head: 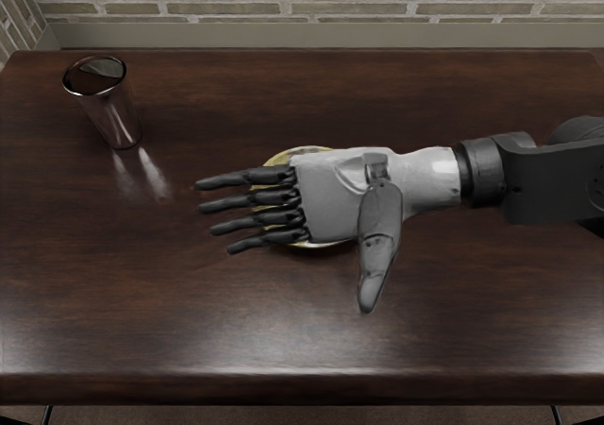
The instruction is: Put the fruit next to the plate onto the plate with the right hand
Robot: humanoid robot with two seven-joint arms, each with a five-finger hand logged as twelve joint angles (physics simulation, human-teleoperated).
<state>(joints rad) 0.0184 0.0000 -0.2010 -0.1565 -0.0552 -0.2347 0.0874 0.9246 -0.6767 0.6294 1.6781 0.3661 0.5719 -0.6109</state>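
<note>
The dark wooden table [283,340] fills the view, and across it from the right edge reaches the arm carrying the right robot hand [321,203], which is spread flat, back upward: its four fingers [250,177] lie straight and slightly fanned toward the left, its thumb [376,255] sticks out toward the near edge, and it has hold of nothing that can be seen. A shiny metal cup [102,99] stands upright, well apart, at the far left. Under the hand lies the plate [304,150], of which only thin pale-yellow slivers of rim show above and below the knuckles. The fruit cannot be seen anywhere on the bare wood; if present, it is hidden beneath the palm or fingers, and whether it lies beside or on the plate cannot be told. As a judgement only: a single fruit should be light and fairly firm, but rounded and smooth-skinned, so liable to roll or slip. It is best taken around its widest part, thumb opposite the fingers, with moderate pressure to avoid bruising.
</note>
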